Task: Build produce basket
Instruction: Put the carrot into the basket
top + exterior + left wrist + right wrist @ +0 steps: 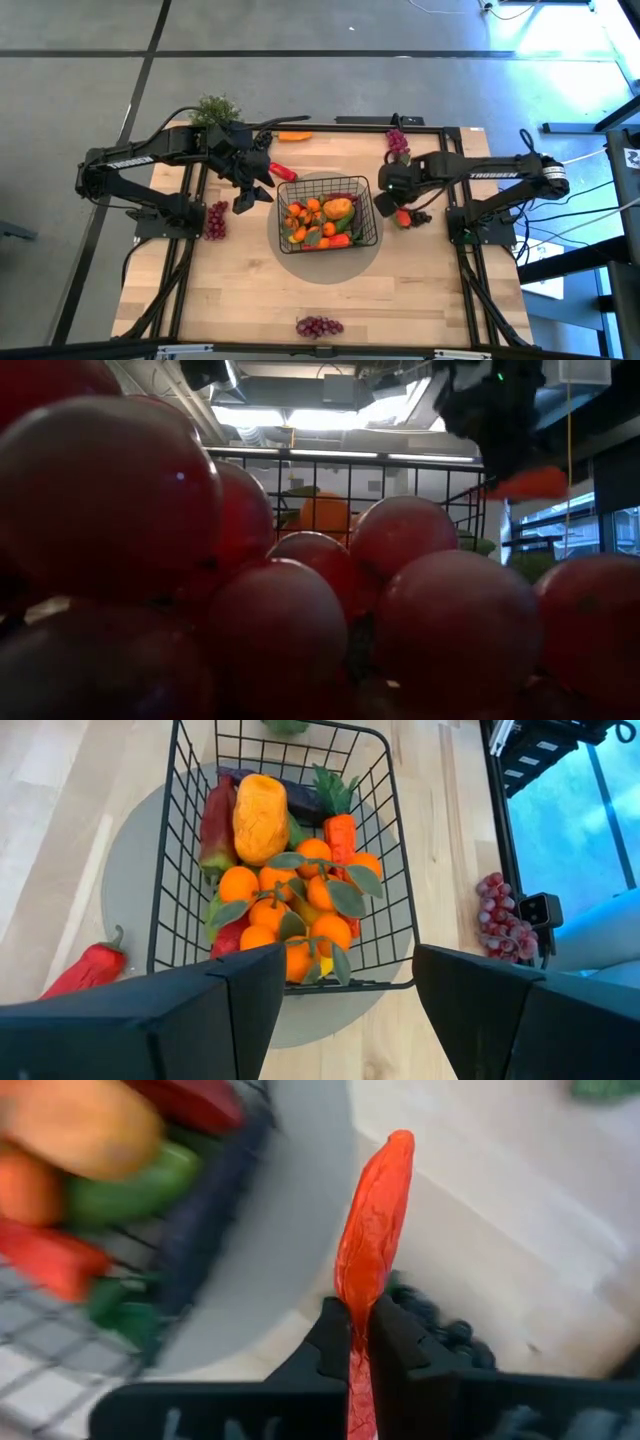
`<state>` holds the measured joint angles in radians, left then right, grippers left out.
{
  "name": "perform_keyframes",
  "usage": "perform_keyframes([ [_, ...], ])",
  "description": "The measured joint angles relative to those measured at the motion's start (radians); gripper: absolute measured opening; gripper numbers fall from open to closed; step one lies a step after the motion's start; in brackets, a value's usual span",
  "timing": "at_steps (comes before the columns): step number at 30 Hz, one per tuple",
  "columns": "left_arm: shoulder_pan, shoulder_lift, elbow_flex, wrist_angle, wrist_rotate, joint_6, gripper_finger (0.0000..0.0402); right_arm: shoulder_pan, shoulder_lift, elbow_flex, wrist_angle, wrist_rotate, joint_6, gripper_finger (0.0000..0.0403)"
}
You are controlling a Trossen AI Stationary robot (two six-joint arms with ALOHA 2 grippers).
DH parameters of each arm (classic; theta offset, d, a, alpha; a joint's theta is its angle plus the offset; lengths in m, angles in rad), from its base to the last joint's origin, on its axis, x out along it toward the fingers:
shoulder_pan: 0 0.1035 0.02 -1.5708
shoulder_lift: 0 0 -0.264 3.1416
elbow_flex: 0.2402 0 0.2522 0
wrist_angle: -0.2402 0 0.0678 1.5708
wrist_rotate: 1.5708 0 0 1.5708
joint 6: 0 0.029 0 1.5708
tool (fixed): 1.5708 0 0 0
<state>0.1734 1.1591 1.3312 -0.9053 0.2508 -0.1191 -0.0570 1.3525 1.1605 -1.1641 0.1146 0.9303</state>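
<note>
1. While the black wire basket (326,212) sits on a round grey mat (327,262) at the middle of the table (420,300), the right gripper (360,1320) hangs just off its right side with its fingers pressed together on a slim red-orange pepper (372,1240), which sticks out past the fingertips.
2. In the high view that pepper (404,217) shows beside the basket's right wall, outside the wire, not over the opening.
3. The left gripper (262,190) hovers by the basket's upper-left corner, its two fingers standing apart with nothing between them.
4. Through the left wrist view the basket (180,870) holds a heap of oranges (285,910) with green leaves, a carrot (341,838), a yellow-orange fruit (260,817) and a dark eggplant (300,798).
5. A red pepper (88,968) lies on the table just outside the basket's wall.
6. Grape bunches lie well apart: one at the left edge (216,220), one at the back right (397,141), one at the near edge (319,326).
7. A loose carrot (293,136) lies at the back beside a leafy potted plant (215,108).
</note>
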Motion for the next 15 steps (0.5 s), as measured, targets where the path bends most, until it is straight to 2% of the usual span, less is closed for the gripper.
perform_keyframes([
  [8,0.0,0.0,0.0,0.0,0.0,0.032,0.0208,0.0,0.0,0.19,0.0,0.025,-0.05,0.0],
  [15,0.0,0.0,0.0,0.0,0.0,0.033,0.0208,0.001,0.0,0.226,0.043,-0.008,-0.072,0.0],
])
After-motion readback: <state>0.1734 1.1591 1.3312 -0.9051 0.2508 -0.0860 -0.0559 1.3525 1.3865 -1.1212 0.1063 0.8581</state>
